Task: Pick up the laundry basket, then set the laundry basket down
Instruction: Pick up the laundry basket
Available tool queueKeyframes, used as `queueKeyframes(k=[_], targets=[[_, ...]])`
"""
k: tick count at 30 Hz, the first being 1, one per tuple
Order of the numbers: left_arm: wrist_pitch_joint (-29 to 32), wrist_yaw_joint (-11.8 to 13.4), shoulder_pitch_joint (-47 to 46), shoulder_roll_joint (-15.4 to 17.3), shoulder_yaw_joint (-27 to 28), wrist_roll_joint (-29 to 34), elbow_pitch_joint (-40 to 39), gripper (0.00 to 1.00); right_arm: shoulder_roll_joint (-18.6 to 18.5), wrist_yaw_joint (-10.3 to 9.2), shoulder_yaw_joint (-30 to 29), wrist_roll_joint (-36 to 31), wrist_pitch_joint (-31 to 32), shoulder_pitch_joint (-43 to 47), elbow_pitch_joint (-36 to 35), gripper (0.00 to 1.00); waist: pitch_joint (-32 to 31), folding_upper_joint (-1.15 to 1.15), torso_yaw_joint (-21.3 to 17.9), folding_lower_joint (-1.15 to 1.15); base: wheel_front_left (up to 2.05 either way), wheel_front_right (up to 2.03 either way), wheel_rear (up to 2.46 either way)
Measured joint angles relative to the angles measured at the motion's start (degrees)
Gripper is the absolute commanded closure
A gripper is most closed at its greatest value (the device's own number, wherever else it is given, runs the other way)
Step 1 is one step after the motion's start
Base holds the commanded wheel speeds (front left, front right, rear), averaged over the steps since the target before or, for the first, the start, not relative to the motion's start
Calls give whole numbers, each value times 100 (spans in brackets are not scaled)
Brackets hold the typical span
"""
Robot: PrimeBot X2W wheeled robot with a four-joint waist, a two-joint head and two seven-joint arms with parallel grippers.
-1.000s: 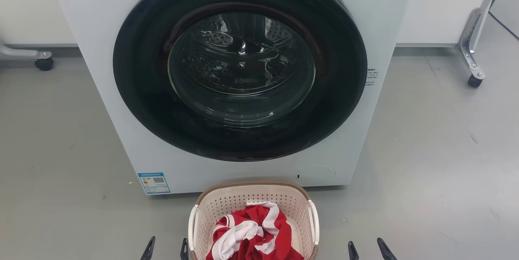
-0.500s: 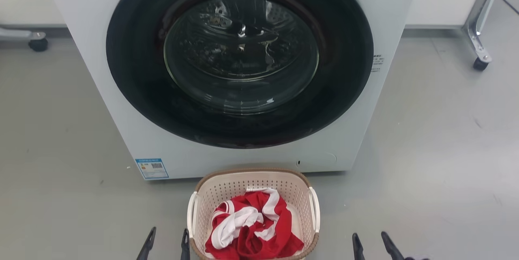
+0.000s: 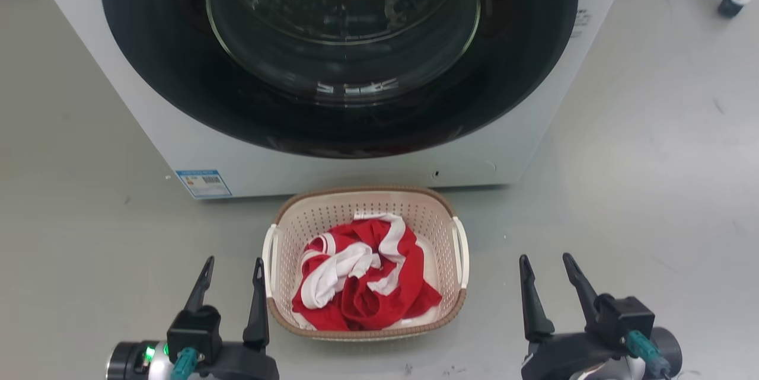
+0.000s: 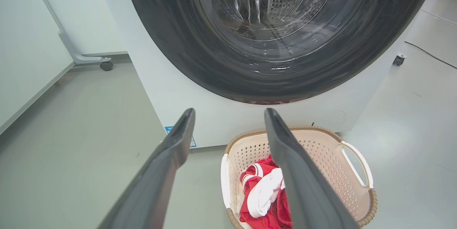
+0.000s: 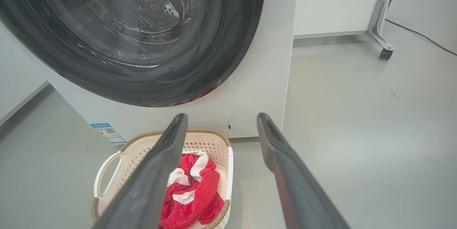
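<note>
basket [image 3: 363, 191], washer's [image 3: 332, 175] 6 o'clock | left gripper [image 3: 233, 261] at 9, right gripper [image 3: 545, 258] at 3, to lift handles [image 3: 462, 252] | jaws released

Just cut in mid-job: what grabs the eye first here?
The washer looms across the top of the head view, its big dark round door dominating. Directly in front of it on the grey floor sits the basket, with a red-and-white cloth bunched inside. The left gripper and right gripper stand either side of it, both open and holding nothing.
</note>
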Motion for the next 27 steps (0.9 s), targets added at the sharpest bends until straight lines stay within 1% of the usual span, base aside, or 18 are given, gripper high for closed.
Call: queueKeyframes(k=[8,13,15,17,27], targets=[[0,-55,-684,-15,56,-49,387,0,-5,96,-38,-19,-1,-685,363,0,665,0,-36,0,0,0,0],[1,-109,-1126,-47,110,-122,644,0,-11,105,-26,-104,-1,-1129,621,0,1089,1,-55,0,0,0,0],[2,-111,-1275,-56,127,-143,754,0,-13,146,-5,-107,-1,-1308,733,0,1260,1,-61,-1,0,0,0],[9,-153,-1429,-63,141,-153,883,0,-14,146,5,-107,-1,-1500,829,0,1432,1,-65,-1,0,0,0],[130,-162,-2349,-90,192,-194,1418,0,-32,147,89,-40,-18,-2478,1334,0,2289,1,-59,-1,0,0,0]])
